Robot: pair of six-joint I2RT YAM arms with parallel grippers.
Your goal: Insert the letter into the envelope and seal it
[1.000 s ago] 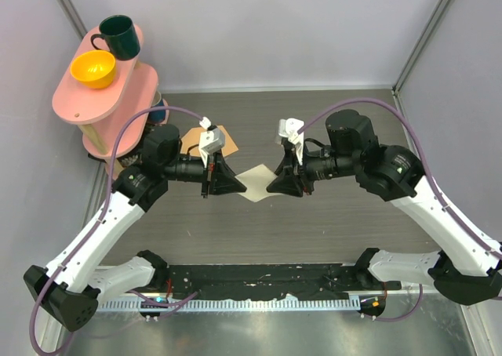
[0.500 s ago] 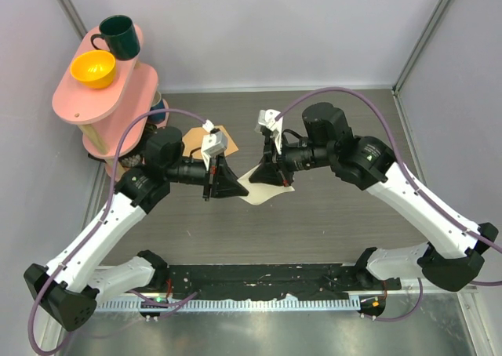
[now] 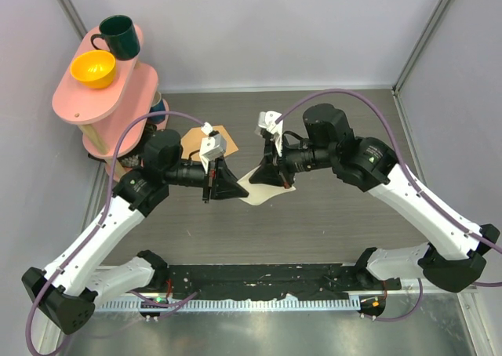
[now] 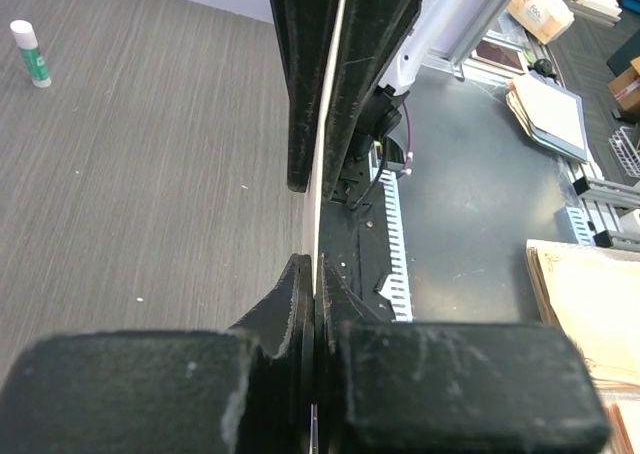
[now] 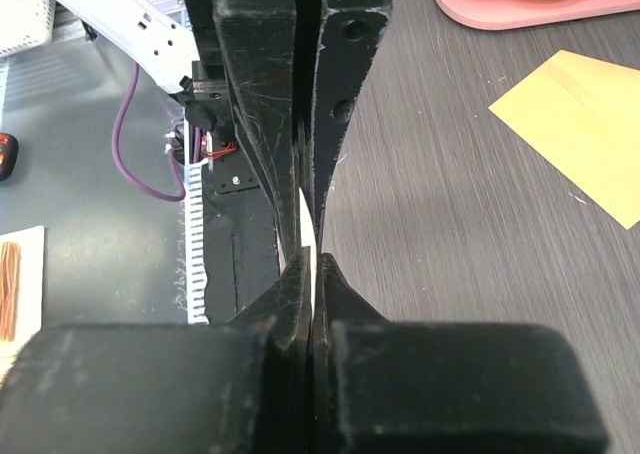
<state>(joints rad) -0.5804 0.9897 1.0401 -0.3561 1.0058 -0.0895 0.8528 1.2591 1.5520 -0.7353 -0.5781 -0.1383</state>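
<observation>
At centre frame, the left gripper (image 3: 241,190) and right gripper (image 3: 257,176) both pinch the cream letter (image 3: 263,196), while the tan envelope (image 3: 194,139) lies flat on the surface (image 3: 329,223) at upper left.

Two grippers show, the left gripper (image 3: 245,189) and the right gripper (image 3: 254,179), with one letter (image 3: 263,194) and one envelope (image 5: 575,124). At the counter's (image 3: 337,223) far left corner stands one pink stand (image 3: 137,85) bearing one green mug (image 3: 118,36) and one yellow bowl (image 3: 92,68). One glue stick (image 4: 30,54) is also there.
</observation>
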